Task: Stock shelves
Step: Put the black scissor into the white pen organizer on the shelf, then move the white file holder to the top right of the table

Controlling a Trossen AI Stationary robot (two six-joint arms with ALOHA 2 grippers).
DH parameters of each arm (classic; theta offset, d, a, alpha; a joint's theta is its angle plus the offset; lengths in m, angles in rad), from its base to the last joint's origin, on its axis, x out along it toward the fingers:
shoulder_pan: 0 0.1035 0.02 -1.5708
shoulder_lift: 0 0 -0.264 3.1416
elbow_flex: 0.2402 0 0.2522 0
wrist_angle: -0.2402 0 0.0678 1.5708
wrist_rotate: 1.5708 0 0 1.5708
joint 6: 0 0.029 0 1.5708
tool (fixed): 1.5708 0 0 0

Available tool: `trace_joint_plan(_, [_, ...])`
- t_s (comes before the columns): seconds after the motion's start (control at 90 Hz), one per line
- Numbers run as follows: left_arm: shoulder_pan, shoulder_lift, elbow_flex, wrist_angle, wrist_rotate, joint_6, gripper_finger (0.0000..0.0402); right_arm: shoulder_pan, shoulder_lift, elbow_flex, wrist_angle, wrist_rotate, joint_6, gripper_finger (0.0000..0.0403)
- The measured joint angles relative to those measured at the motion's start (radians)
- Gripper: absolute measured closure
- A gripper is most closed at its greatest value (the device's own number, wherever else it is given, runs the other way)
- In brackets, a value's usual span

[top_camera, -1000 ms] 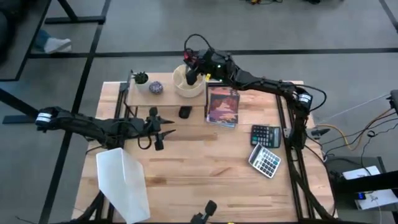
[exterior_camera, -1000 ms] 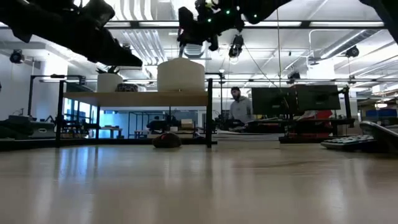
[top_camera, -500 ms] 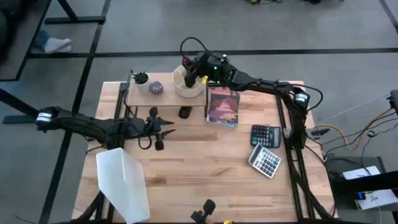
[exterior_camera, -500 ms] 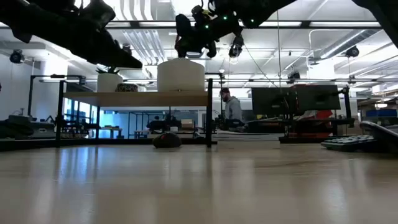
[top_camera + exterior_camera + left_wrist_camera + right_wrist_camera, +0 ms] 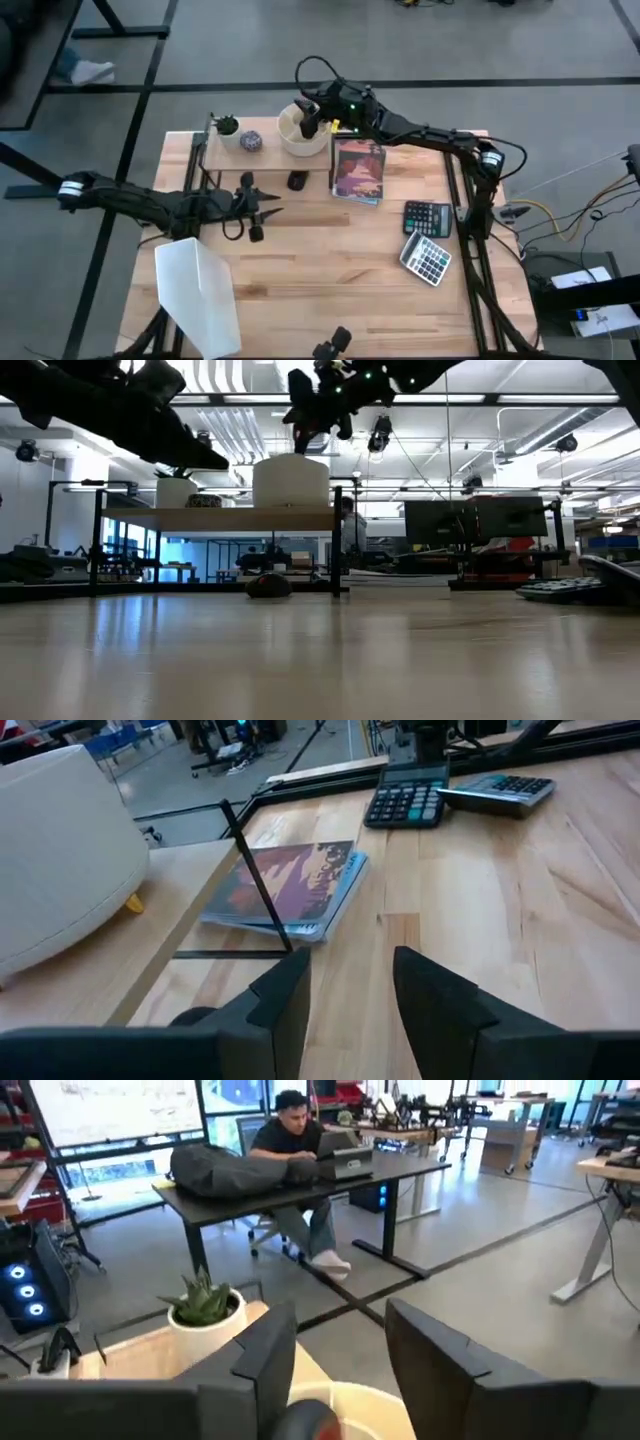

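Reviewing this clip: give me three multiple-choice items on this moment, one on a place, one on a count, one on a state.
1. Where does the white bowl stand?
A. on the shelf
B. on the book
C. beside the calculators

2. How many calculators lie on the table?
A. one
B. two
C. four

3. How are the right gripper and its fingers?
A. shut on the plant
B. open, above the bowl
C. resting flat on the book

Answers:
1. A: the high and low views show the bowl on the shelf's board, next to the small plant.
2. B: a dark calculator and a lighter calculator lie at the table's right side.
3. B: the right wrist view shows its fingers apart with nothing between them, over the bowl's rim.
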Motion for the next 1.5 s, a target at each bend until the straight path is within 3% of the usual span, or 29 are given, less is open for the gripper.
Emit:
trace_joint_plan(0.3, [0.0, 0.0, 0.0, 0.001, 0.0, 0.0, 0.0292, 0.015, -0.061, 0.0, -0.034, 0.0, -0.051, 0.0222])
trace_joint_plan(0.6, [0.0, -0.004, 0.0, 0.001, 0.0, -0.006, 0.0291, 0.07, -0.158, 0.0, -0.115, -0.001, -0.143, 0.0221])
trace_joint_plan(0.9, [-0.001, -0.051, 0.0, 0.0, 0.001, -0.008, 0.0299, 0.214, -0.26, 0.0, -0.434, -0.003, -0.214, 0.0244])
trace_joint_plan(1.144, [-0.005, -0.092, 0.001, -0.002, 0.017, -0.034, 0.0302, 0.337, -0.278, 0.001, -0.698, 0.0, -0.168, 0.0269])
trace_joint_plan(1.311, [-0.014, -0.097, 0.099, -0.171, 0.028, -0.081, 0.0302, 0.415, -0.258, 0.0, -0.803, 0.007, -0.121, 0.0286])
trace_joint_plan(1.5, [-0.016, -0.082, 0.274, -0.459, 0.028, -0.139, 0.0302, 0.507, -0.24, -0.024, -0.8, 0.009, -0.095, 0.0303])
